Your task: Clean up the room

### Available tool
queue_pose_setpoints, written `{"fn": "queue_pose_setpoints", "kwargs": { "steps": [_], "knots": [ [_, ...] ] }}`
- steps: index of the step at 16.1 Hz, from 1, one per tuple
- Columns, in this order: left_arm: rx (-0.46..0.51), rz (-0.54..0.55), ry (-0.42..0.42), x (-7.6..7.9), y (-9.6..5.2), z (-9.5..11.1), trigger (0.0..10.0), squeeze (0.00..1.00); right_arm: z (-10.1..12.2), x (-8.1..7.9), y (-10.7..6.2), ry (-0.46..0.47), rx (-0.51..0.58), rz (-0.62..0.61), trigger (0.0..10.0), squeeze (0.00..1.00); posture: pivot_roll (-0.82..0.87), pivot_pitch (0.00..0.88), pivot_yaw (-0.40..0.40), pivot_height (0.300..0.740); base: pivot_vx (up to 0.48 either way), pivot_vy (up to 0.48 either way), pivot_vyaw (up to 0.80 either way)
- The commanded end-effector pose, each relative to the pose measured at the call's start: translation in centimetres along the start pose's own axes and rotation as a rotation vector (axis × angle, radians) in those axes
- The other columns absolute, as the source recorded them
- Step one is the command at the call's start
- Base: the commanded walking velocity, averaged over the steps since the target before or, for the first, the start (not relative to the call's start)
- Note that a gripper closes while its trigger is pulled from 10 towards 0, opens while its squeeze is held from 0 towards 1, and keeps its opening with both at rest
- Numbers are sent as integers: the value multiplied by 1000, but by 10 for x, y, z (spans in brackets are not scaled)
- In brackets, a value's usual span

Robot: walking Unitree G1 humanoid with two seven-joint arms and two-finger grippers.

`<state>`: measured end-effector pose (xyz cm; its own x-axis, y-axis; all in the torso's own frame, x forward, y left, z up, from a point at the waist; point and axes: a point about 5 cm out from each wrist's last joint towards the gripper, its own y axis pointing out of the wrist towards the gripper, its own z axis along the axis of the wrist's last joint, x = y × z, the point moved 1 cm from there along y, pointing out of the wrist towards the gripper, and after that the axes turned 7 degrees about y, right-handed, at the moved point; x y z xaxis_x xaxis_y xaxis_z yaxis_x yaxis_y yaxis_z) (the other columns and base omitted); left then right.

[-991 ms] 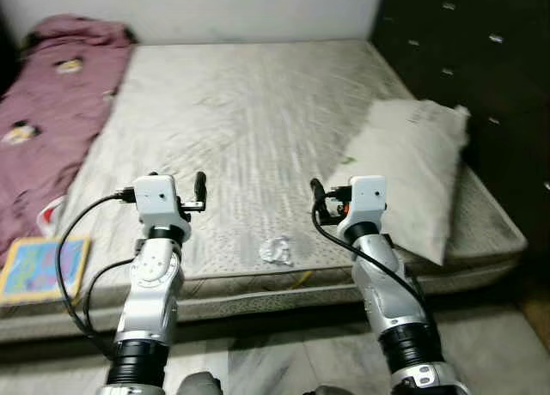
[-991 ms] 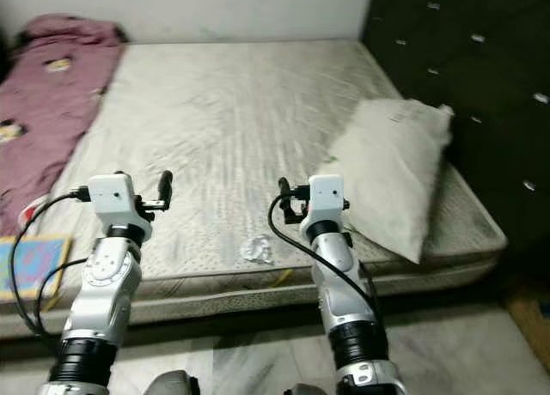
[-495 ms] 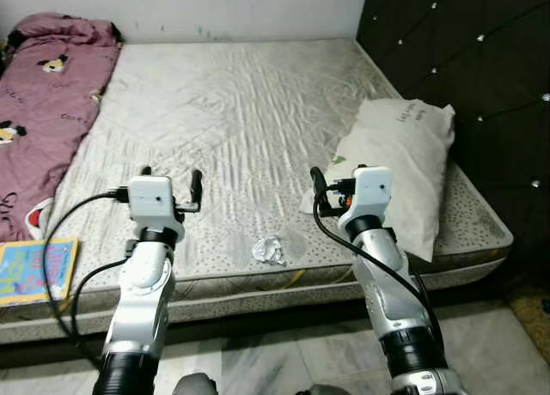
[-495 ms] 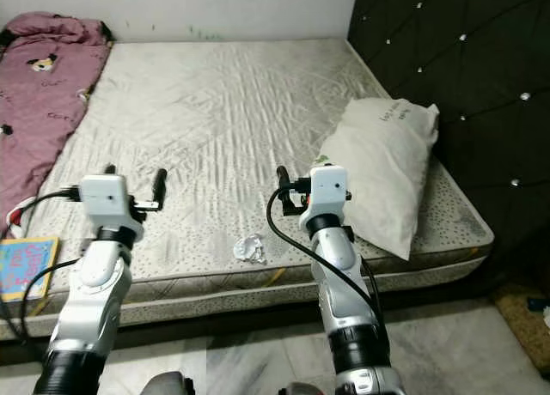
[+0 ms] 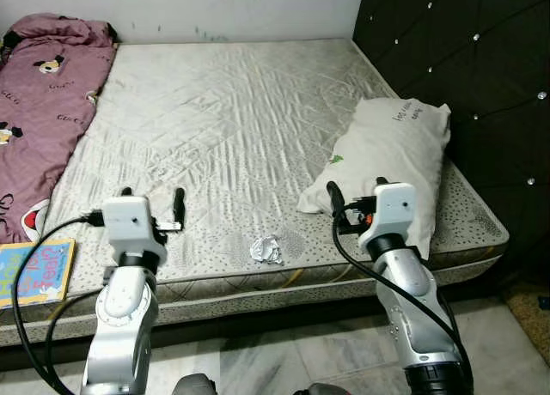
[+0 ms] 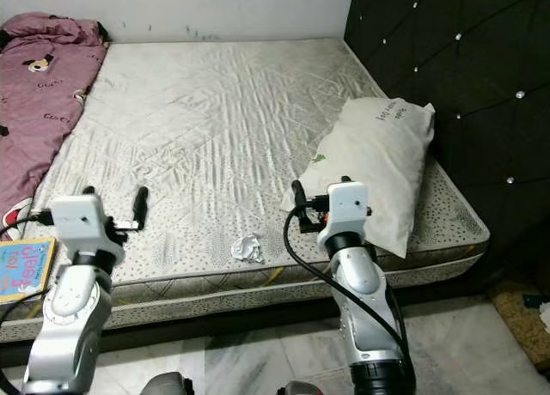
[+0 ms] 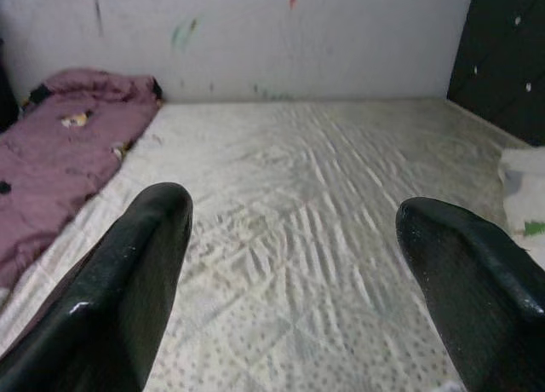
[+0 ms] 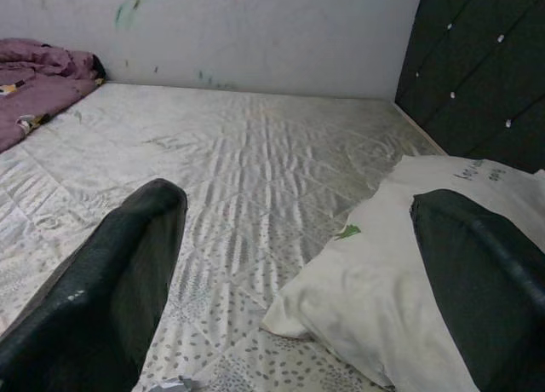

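Note:
A crumpled white paper wad (image 5: 267, 249) lies on the grey mattress (image 5: 232, 112) near its front edge. Both grippers hover over that edge with the wad between them. My left gripper (image 5: 153, 196) is left of the wad and stands open with nothing in it; its black fingers (image 7: 145, 239) are spread wide in the left wrist view. My right gripper (image 5: 361, 194) is right of the wad, just in front of the white pillow (image 5: 387, 154), and is open and empty too. The right wrist view looks past its fingers (image 8: 128, 247) at the pillow (image 8: 400, 324).
A pink printed blanket (image 5: 39, 94) covers the mattress's left side. A colourful book (image 5: 34, 270) lies at the front left corner. A dark tufted headboard (image 5: 464, 60) runs along the right. Pale tiled floor (image 5: 284, 361) lies in front of the bed.
The camera has shifted and the picture has sharpened. Both arms now sit lower in view and farther apart. The paper wad and pillow lie where they were.

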<state>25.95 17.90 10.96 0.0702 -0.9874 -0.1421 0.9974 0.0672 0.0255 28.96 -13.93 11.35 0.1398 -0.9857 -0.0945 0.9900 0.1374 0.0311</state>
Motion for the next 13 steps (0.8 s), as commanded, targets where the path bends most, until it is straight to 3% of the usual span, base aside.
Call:
{"fn": "queue_pose_setpoints", "kwargs": {
  "steps": [1, 8, 13],
  "knots": [
    [-2, -7, -10, 0, -1, 3, 10000, 0, 2, 1, -1, 3, -5, 1, 10000, 0, 56, 35, -14, 740, 0, 0, 0],
    [-44, -27, -32, 3, -1, 2, 10000, 0, 1, -5, 0, 9, -25, 33, 10000, 0, 55, 43, -22, 736, 0, 0, 0],
    [-49, -33, -31, 6, 1, 2, 10000, 0, 0, -6, 0, 9, -31, 43, 10000, 0, 51, 43, -23, 663, 0, 0, 0]
  ]
}}
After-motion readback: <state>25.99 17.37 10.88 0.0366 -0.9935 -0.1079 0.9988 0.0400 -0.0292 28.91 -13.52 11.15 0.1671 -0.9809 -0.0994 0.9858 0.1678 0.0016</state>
